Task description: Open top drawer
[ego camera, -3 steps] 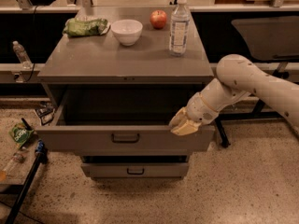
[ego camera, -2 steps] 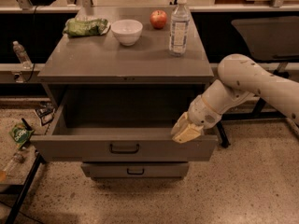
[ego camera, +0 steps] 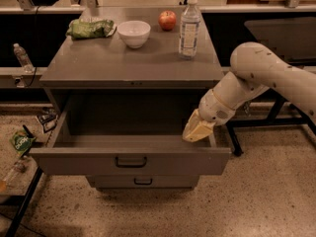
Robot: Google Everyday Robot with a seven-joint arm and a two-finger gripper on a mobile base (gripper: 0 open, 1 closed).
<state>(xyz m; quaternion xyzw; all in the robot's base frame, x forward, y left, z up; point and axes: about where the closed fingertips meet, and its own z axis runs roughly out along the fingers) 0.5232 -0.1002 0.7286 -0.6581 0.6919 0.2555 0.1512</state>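
The top drawer (ego camera: 74,162) of the grey metal cabinet stands pulled far out, its inside empty, with a small dark bar handle (ego camera: 131,161) at the centre of its flat front. A shorter drawer (ego camera: 163,181) sits shut below it. My gripper (ego camera: 196,130) hangs at the end of the white arm (ego camera: 261,73), over the drawer's right side just behind the front panel. It is apart from the handle.
On the cabinet top (ego camera: 98,63) stand a green bag (ego camera: 90,28), a white bowl (ego camera: 134,33), a red apple (ego camera: 167,19) and a water bottle (ego camera: 189,26). A black table leg (ego camera: 232,139) stands to the right. Litter and a bottle (ego camera: 21,56) lie at the left.
The top drawer has slid further out toward the camera. My gripper has moved a little up, staying at the drawer's right side.
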